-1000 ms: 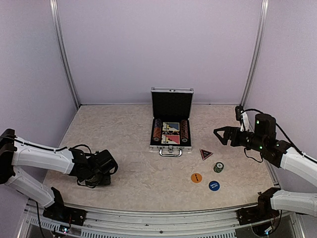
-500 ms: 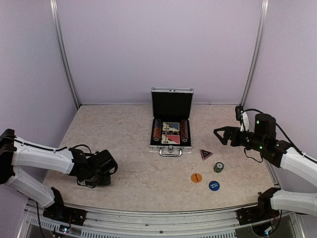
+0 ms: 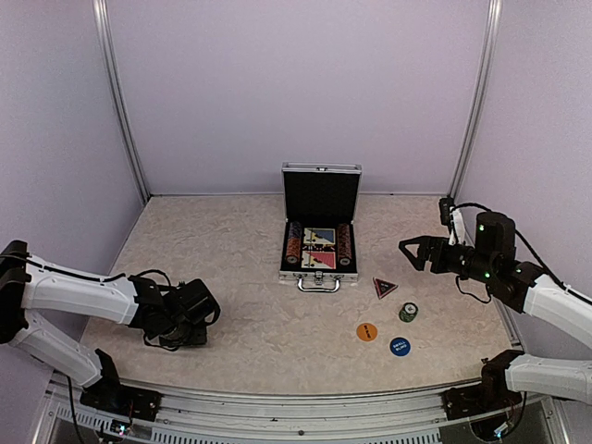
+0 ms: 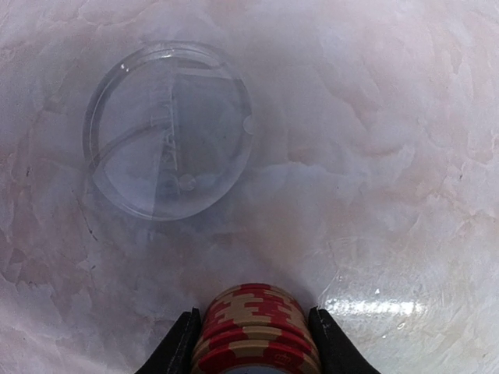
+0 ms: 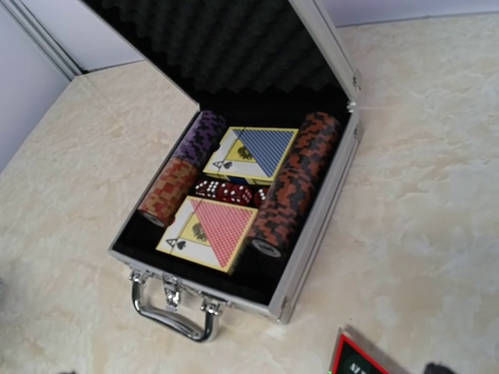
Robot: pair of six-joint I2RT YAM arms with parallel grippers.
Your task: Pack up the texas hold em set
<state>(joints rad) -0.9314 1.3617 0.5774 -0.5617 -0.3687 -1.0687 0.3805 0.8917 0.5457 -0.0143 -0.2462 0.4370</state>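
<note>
**Beige worktop point(image 3: 231, 277), briefcase point(image 3: 321, 194) open**

We see the silver briefcase mid-worktop, decks point(image 5: 210, 230) and chips point(image 5: 292, 187) inside. Our left fingers point(image 4: 181, 347) clamp a red chip stack point(image 4: 253, 315) beside a clear lid point(image 4: 168, 128); our right fingers point(image 3: 408, 246) stand apart, right of the briefcase. Nearby lie the triangular marker point(image 3: 385, 287), green chips point(image 3: 408, 312), orange disc point(image 3: 367, 331), blue disc point(image 3: 400, 347).

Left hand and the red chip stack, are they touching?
Touching: the left wrist view shows the left hand gripping the red chip stack, fingers against both sides.
</note>
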